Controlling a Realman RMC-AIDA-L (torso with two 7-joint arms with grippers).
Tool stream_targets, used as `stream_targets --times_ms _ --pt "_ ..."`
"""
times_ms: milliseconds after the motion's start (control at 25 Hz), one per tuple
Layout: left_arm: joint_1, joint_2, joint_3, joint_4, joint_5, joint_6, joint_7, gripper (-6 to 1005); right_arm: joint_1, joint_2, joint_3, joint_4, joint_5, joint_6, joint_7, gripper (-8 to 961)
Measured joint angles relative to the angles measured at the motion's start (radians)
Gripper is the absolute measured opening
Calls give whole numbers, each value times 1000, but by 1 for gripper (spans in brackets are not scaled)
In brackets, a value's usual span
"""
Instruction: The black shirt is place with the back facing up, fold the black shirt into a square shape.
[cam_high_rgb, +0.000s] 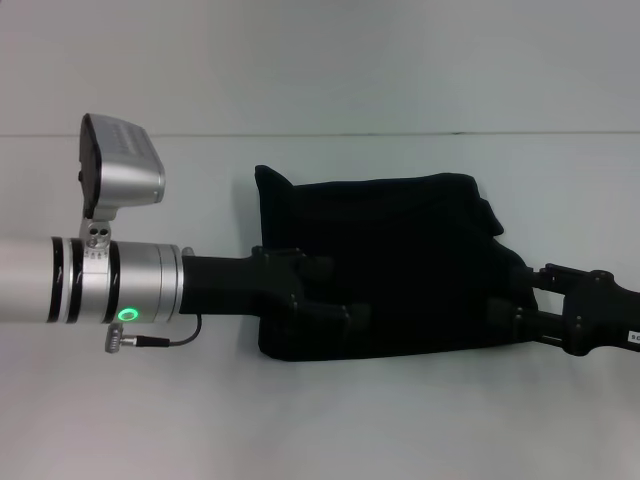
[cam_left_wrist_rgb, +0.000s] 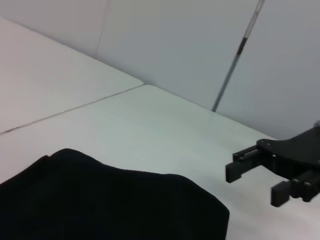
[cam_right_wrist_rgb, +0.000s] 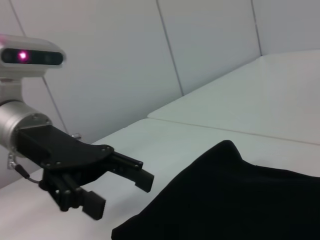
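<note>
The black shirt (cam_high_rgb: 400, 230) lies folded into a rough rectangle in the middle of the white table (cam_high_rgb: 300, 430), with no lettering showing. My left gripper (cam_high_rgb: 345, 315) reaches in from the left over the shirt's near left part. The right wrist view shows this left gripper (cam_right_wrist_rgb: 122, 197) open and empty, raised beside the black shirt (cam_right_wrist_rgb: 240, 200). My right gripper (cam_high_rgb: 505, 310) comes in from the right at the shirt's near right edge. In the left wrist view that right gripper (cam_left_wrist_rgb: 250, 186) is open and holds nothing, off the end of the black shirt (cam_left_wrist_rgb: 100, 200).
A seam (cam_high_rgb: 400, 133) runs across the table behind the shirt. White wall panels (cam_right_wrist_rgb: 210, 40) stand past the table's far side. A thin dark gap runs between the wall panels.
</note>
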Motion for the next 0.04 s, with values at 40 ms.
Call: stream_targets --times_ms 40 --pt "0 0 3 0 0 1 2 934 0 1 0 0 0 3 0 713"
